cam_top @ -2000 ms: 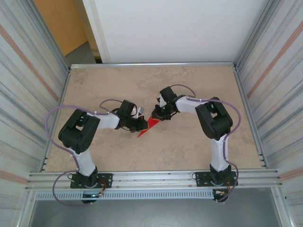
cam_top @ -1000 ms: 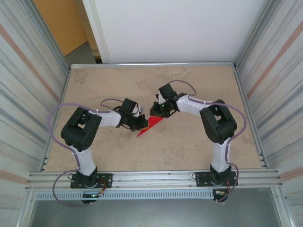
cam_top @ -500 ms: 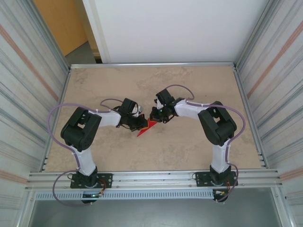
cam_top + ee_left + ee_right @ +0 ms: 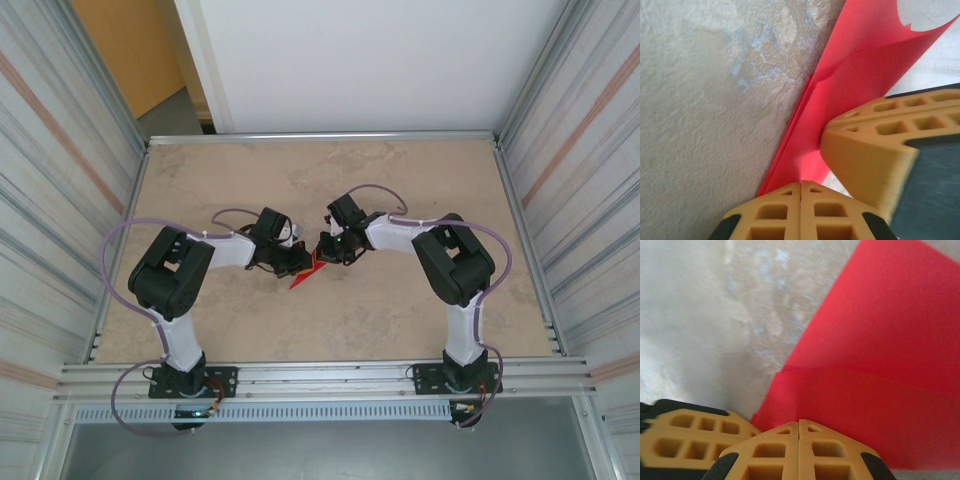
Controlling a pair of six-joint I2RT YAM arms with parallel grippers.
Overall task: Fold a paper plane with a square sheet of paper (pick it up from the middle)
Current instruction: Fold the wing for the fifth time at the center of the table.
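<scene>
The red square sheet of paper (image 4: 301, 279) lies partly folded on the table's middle, a narrow pointed shape between the two grippers. My left gripper (image 4: 300, 263) is shut, its tips (image 4: 801, 183) pinching the folded paper (image 4: 850, 75). My right gripper (image 4: 322, 252) is shut too, its tips (image 4: 799, 421) set on the red paper (image 4: 875, 355), where a crease runs across. Each wrist view catches the other gripper's yellow finger close by: the right finger (image 4: 865, 150) and the left finger (image 4: 690, 437). The grippers stand almost tip to tip.
The beige marbled table (image 4: 400, 320) is ringed by a metal frame (image 4: 320, 136) and ribbed side walls (image 4: 60, 180). Both arm bases sit at the near rail (image 4: 320, 378).
The right gripper has slid left along the paper toward the left gripper and shut fully. Less red paper shows from above. The left gripper has stayed put.
</scene>
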